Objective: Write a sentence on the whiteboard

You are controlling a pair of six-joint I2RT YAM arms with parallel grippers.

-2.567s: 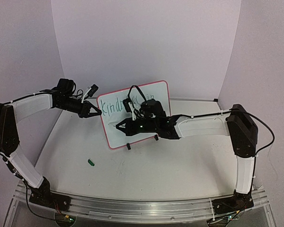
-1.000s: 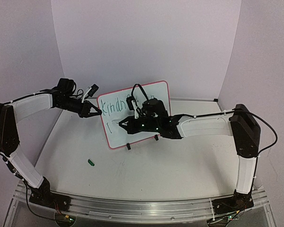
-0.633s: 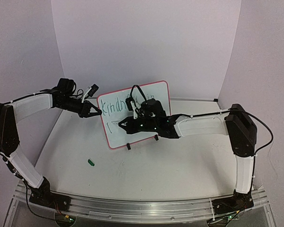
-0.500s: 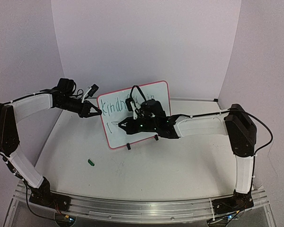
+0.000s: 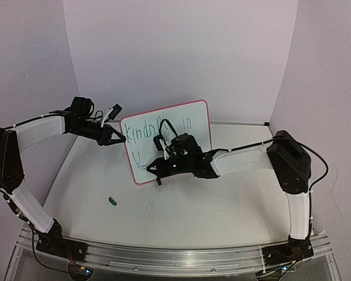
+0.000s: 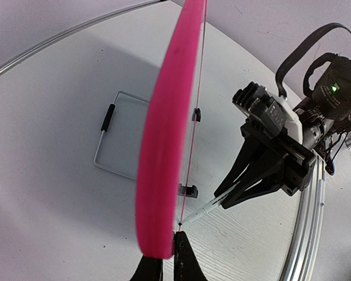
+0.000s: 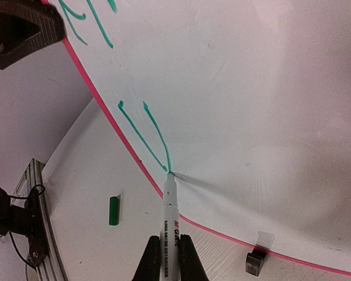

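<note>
right claw (image 5: 154, 168) has dropped down-left across the whiteboard (image 5: 198, 139). The marker (image 7: 169, 211) tip is now at the bottom of a finished green V (image 5: 140, 157) in row two; a second ago that was one short stroke. With the arm lower, "in" (image 5: 186, 123) at the end of the top row is uncovered. right elbow (image 5: 288, 161) has pulled in left and down.

Right arm (image 5: 240, 160) hides middle letters of sentence (image 5: 138, 133). Whiteboard (image 6: 164, 146) edge blurred, too near left wrist camera.
</note>
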